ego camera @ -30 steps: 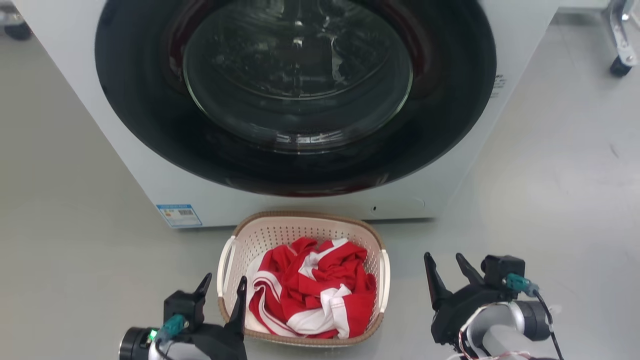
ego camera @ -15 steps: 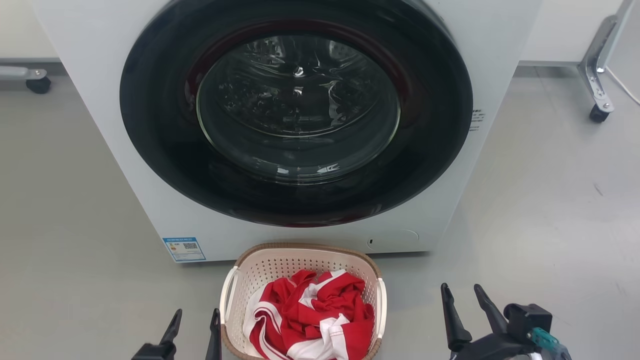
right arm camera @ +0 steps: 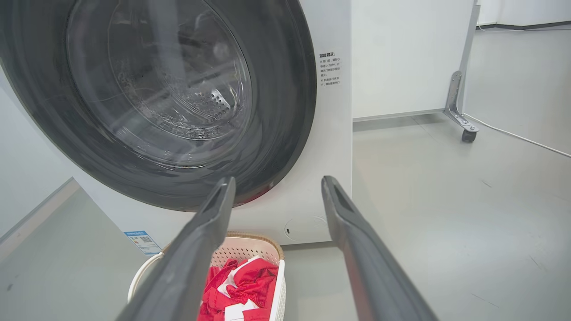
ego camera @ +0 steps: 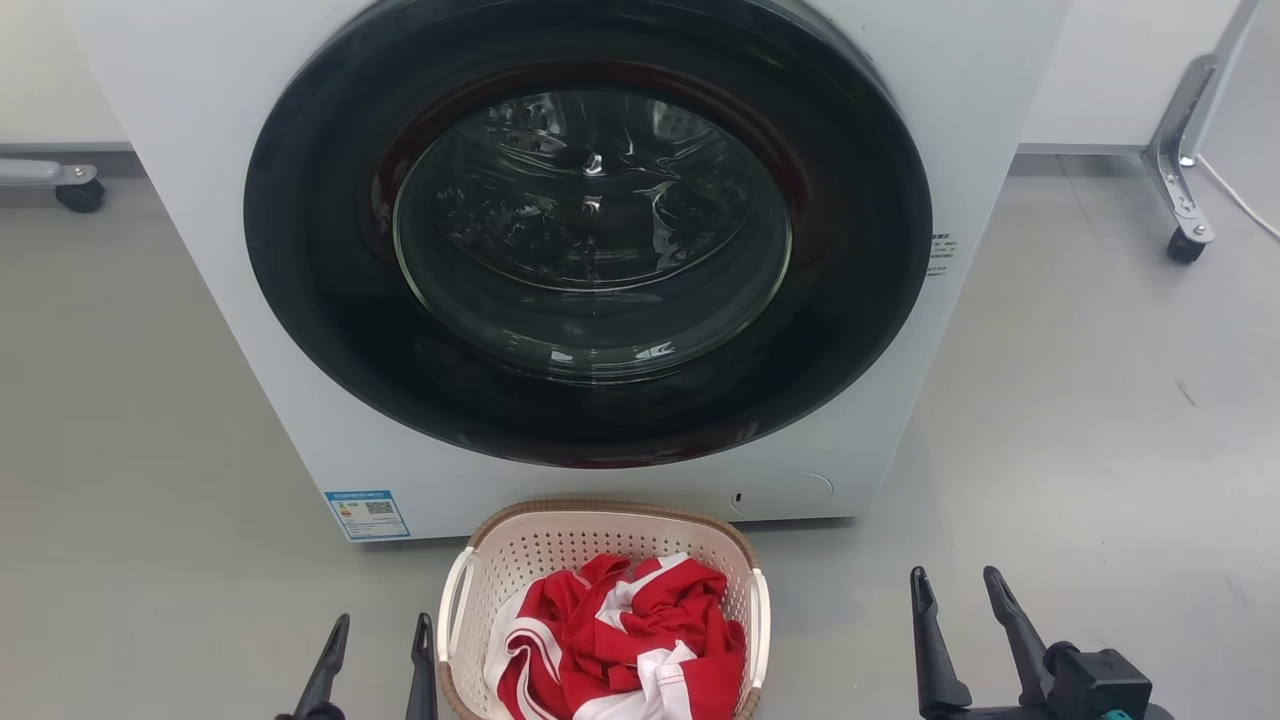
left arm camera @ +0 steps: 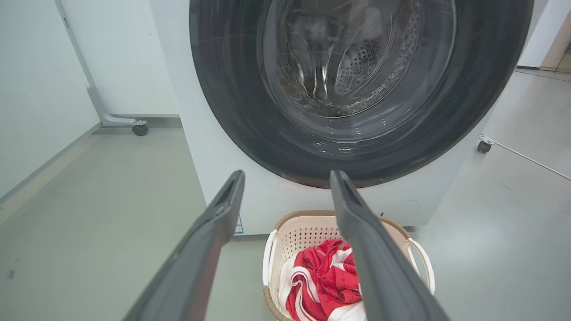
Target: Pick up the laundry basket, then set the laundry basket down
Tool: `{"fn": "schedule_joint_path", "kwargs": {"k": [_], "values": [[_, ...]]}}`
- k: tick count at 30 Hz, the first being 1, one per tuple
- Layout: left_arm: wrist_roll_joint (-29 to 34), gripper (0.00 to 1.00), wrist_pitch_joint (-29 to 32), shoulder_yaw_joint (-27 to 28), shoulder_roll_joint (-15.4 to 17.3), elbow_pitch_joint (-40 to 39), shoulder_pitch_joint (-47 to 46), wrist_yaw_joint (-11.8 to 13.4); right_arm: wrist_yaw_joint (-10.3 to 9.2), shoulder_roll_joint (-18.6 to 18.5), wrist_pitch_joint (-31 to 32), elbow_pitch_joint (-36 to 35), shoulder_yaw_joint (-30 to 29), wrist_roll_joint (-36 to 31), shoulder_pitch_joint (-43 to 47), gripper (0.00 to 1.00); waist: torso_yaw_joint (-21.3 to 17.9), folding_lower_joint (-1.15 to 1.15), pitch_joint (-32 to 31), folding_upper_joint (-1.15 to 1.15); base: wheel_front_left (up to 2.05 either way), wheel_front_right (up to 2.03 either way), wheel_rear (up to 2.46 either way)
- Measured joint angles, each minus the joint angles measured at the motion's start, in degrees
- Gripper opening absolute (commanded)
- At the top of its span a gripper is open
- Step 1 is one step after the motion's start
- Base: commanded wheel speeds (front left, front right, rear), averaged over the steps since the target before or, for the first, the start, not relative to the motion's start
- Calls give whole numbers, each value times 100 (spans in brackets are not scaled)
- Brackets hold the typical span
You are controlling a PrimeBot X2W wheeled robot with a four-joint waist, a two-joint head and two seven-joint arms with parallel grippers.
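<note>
Head's come up: the whole view has slid, so that's my camera moving, not the laundry basket (ego camera: 580,545). It sits on the floor (ego camera: 1100,450) just in front of the washing machine (ego camera: 180,300), with a red-and-white garment (ego camera: 640,640) inside. The real change is my left end effector (ego camera: 383,625). It was over the rim and is now clear, spread wide and empty beside the left handle. My right end effector (ego camera: 955,578) is spread too, empty, well off right. Looks like the set-down's done and I'm backing away.

No print can be read on the blue QR label (ego camera: 366,514) or the sticker (right arm camera: 330,68) of the washing machine (ego camera: 440,495).
</note>
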Motion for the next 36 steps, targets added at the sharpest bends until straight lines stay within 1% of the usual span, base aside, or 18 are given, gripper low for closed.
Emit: {"fn": "schedule_joint_path", "kwargs": {"k": [9, 14, 25, 26, 31, 35, 36], "values": [[275, 100, 0, 165, -108, -403, 123, 0, 0, 140, 0, -583, -202, -520, 284, 100, -28, 0, 8, 0, 0, 0, 0], [414, 100, 0, 278, -164, -523, 222, 0, 0, 164, 0, -777, -258, -625, 366, 100, -49, 0, -2, 0, 0, 0, 0], [520, 100, 0, 263, -178, -613, 334, 0, 0, 226, 0, -987, -332, -829, 501, 100, -105, 0, -38, 0, 0, 0, 0], [525, 0, 0, 261, -179, -616, 334, 0, 0, 229, 0, -993, -335, -831, 502, 0, -107, 0, -43, 0, 0, 0, 0], [506, 0, 9, 264, -182, -314, 342, -2, 0, 232, 18, -678, -301, -829, 533, 0, -110, 0, -45, 0, 0, 0, 0], [405, 0, 58, 296, -186, -242, 342, -55, 20, 234, 46, -619, -343, -755, 594, 0, -110, 0, -44, 0, 0, 0, 0], [372, 0, 65, 308, -187, -231, 341, -58, 53, 235, 65, -617, -364, -678, 591, 0, -111, 0, -44, 0, 0, 0, 0]]}}
